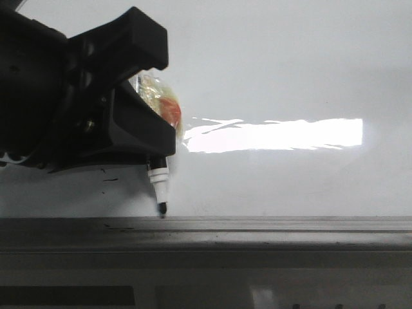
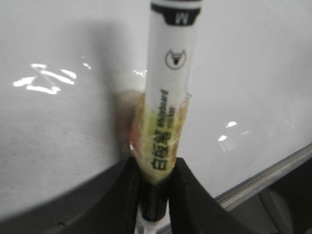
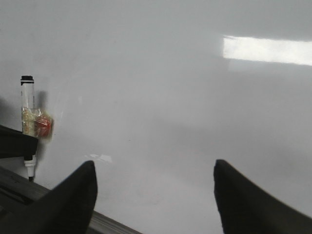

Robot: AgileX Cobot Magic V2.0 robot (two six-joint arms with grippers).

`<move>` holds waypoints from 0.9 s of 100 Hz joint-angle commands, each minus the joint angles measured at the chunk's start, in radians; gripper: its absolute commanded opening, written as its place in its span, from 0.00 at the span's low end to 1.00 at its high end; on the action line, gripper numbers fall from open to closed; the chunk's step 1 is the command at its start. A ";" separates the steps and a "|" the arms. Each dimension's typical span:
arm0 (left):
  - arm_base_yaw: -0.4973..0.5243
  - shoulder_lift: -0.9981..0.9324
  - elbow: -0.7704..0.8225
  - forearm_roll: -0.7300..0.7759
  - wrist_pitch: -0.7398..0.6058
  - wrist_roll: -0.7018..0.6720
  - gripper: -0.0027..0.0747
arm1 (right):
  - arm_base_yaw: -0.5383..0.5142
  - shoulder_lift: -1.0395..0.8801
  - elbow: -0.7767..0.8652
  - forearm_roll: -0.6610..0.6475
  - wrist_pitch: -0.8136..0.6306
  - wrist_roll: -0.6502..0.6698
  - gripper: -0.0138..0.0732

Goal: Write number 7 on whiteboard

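The slim white plastic whiteboard marker (image 2: 168,122), with black print and a band of crinkled yellowish tape around its barrel, stands near upright with its black felt tip (image 1: 162,208) pointing down at the lower edge of the board, at or just above the grey rail; whether it touches cannot be told. It looks light and stiff, its barrel smooth and likely slippery, so the taped band is the sensible place to hold, and the soft tip probably wants only gentle pressure. The black left gripper (image 2: 155,195) pinches it there, its fingers (image 2: 131,195) pressed against the barrel on both sides. The large glossy white whiteboard (image 1: 290,77), flat and rigid with a bright rectangular glare, shows no number 7 yet, only a few small dark specks near the gripper. Its grey metal edge rail (image 1: 257,232) runs below the tip. The black right gripper (image 3: 153,195) hovers over bare board, jaws spread and holding nothing.
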 commanded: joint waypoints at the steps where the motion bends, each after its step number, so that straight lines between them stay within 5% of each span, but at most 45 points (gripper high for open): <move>1: 0.005 -0.009 -0.015 0.006 -0.042 0.000 0.01 | 0.002 0.022 -0.033 0.032 -0.076 -0.024 0.69; 36: 0.005 -0.215 -0.015 0.490 0.191 0.012 0.01 | 0.075 0.115 -0.114 0.416 0.053 -0.485 0.69; 47: 0.005 -0.282 -0.009 0.583 0.256 0.142 0.03 | 0.141 0.183 -0.120 0.531 0.095 -0.638 0.69; 58: 0.005 -0.337 0.013 0.521 0.314 0.322 0.03 | 0.209 0.244 -0.120 0.546 0.108 -0.707 0.69; 72: 0.005 -0.364 0.026 0.210 0.468 0.675 0.03 | 0.284 0.308 -0.120 0.548 0.110 -0.740 0.69; 90: 0.005 -0.364 0.026 -0.087 0.526 0.965 0.03 | 0.362 0.369 -0.120 0.570 0.110 -0.779 0.69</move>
